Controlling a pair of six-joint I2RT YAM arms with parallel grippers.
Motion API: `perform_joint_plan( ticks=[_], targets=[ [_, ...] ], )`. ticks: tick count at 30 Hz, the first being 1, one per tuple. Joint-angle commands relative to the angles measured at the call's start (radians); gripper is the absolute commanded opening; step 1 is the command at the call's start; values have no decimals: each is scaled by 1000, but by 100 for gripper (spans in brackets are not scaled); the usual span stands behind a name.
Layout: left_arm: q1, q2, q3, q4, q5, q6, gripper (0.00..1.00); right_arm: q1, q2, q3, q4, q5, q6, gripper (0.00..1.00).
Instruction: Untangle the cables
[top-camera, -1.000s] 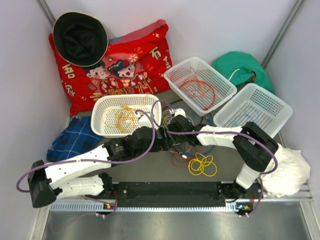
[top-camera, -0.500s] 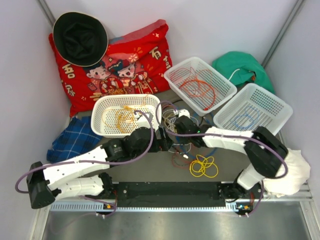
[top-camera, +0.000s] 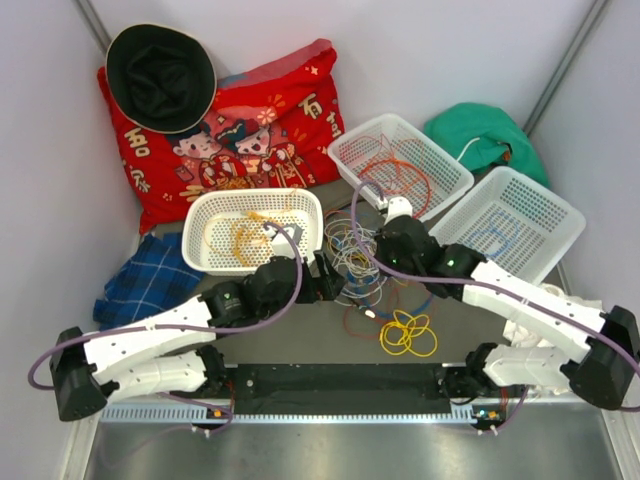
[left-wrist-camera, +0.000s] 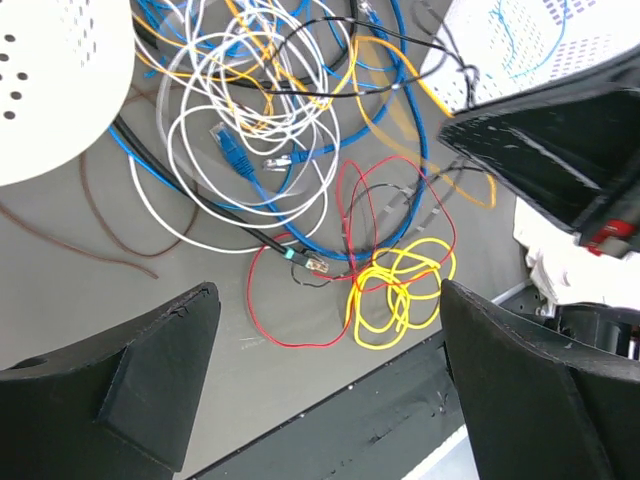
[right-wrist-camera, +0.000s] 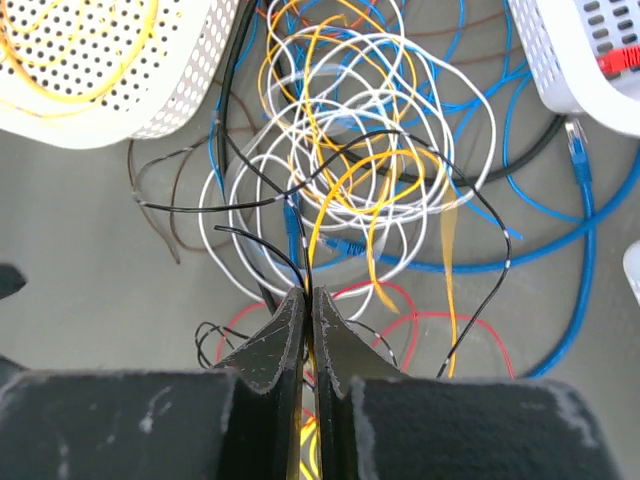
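Top external, cables: thin flexible cables (top-camera: 352, 255) in white, blue, yellow-orange, red and black lie in a loose tangle on the grey tabletop (top-camera: 300, 335), between the two arms.
Top external, yellow coil: a small bright-yellow wire coil (top-camera: 405, 333) sits at the near edge of the tangle, touching a red loop.
Top external, baskets: a white oval perforated plastic basket (top-camera: 200, 215) stands left of the tangle and holds yellow wire. A white rectangular mesh basket (top-camera: 355, 135) stands behind the tangle and holds orange-red wire.
Top external, left gripper (top-camera: 325, 278): at the tangle's left edge.
Top external, right gripper (top-camera: 385, 228): over the tangle's far right side; its fingers cannot be made out here.
Left wrist, left gripper (left-wrist-camera: 325, 290): the black fingers stand wide apart with nothing between them, above the cables (left-wrist-camera: 260, 110), the yellow coil (left-wrist-camera: 395, 295) and bare table.
Left wrist, basket: the oval basket (left-wrist-camera: 50, 90) fills the upper left corner.
Right wrist, right gripper (right-wrist-camera: 305, 295): the fingers are pressed together on the cables (right-wrist-camera: 370, 150); a yellow-orange strand and a black one run into the tips.
Right wrist, baskets: the oval basket (right-wrist-camera: 100, 70) is upper left and a corner of the rectangular one (right-wrist-camera: 580, 50) is upper right.
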Motion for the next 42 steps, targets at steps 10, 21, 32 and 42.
perform_joint_plan(
  ticks=[10, 21, 32, 42],
  targets=[
    [0, 66, -138, 374, 189, 78, 69, 16, -174, 177, -125, 31, 26, 0],
    [0, 57, -82, 319, 165, 118, 71, 16, -261, 233, -185, 58, 22, 0],
    [1, -274, -157, 329, -112, 135, 98, 16, -298, 342, -159, -70, 14, 0],
    [0, -129, -64, 661, 143, 259, 94, 17, -317, 355, -141, -156, 58, 0]
  ],
)
